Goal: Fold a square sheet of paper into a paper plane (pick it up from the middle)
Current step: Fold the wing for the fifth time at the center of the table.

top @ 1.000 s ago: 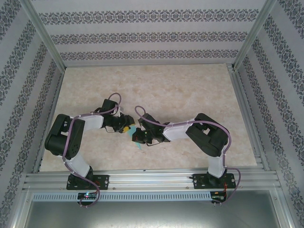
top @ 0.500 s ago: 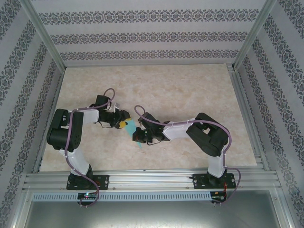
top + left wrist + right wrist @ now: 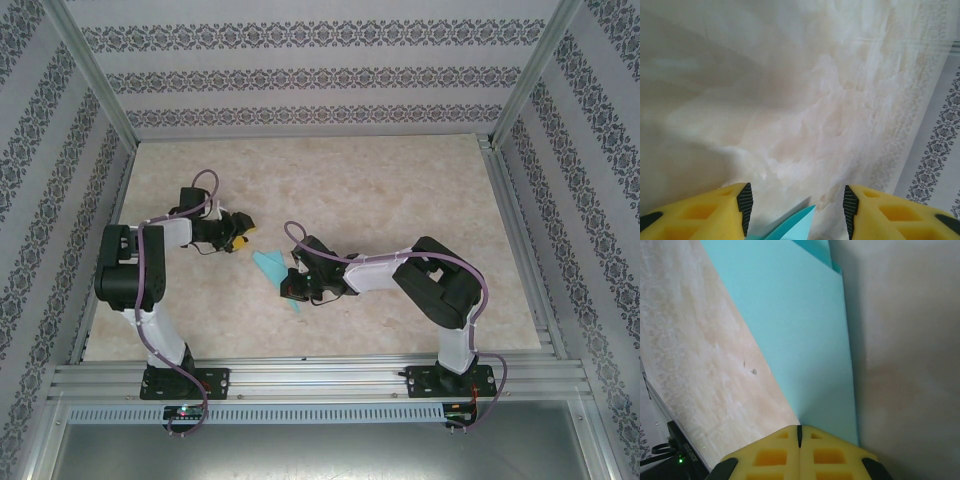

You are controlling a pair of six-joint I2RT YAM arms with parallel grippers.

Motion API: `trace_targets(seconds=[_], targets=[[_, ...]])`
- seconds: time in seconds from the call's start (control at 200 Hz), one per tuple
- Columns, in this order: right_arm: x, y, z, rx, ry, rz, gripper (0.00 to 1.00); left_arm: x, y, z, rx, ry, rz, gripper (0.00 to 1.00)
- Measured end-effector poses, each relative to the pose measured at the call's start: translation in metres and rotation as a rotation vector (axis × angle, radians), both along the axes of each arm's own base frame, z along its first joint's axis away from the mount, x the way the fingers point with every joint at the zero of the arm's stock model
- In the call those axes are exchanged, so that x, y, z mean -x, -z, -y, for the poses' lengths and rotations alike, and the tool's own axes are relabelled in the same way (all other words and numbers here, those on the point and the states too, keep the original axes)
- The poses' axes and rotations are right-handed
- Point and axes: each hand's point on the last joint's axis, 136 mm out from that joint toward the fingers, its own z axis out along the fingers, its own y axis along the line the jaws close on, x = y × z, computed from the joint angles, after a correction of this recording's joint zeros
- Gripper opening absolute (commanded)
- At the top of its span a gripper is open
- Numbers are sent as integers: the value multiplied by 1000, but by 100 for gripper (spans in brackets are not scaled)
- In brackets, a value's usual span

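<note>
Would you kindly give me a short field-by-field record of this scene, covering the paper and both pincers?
surface: pale marbled table
paper: turquoise, folded with overlapping layers, lying flat on the table between the arms
left pincer: open, holding nothing, off the paper; a paper tip shows between its fingers in the wrist view
right pincer: shut, tips at the paper's near end; pinching or pressing, cannot tell
</note>
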Motion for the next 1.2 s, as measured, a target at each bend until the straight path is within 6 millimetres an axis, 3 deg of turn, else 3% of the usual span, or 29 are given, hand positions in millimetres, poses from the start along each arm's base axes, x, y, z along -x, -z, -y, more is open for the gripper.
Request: trace_targets(seconds=[0.085, 0.21, 0.29, 0.35, 0.47, 0.659, 0.884, 1.094, 1.199], targets=[[0, 0, 0, 1, -1, -4, 0, 0, -13, 0, -3, -1, 25, 53], [0, -1, 0, 2, -2, -6, 0, 5, -56, 4, -10, 9, 124, 49], [0, -1, -1, 1, -2, -7, 0, 19, -79, 21, -8, 51, 185, 46], [0, -1, -1, 1, -2, -7, 0, 35, -82, 38, -5, 98, 196, 45], [0, -1, -1, 1, -2, -7, 0, 68, -62, 72, 9, 191, 139, 44], [0, -1, -1, 1, -2, -7, 0, 98, -18, 89, 5, 228, 20, 43], [0, 0, -1, -1, -2, -7, 0, 96, 20, 84, -52, 201, -47, 41], [1, 0, -2, -7, -3, -8, 0, 87, 21, 80, -78, 199, -34, 41], [0, 0, -1, -11, -3, -8, 0, 76, 20, 68, -100, 176, -19, 41]])
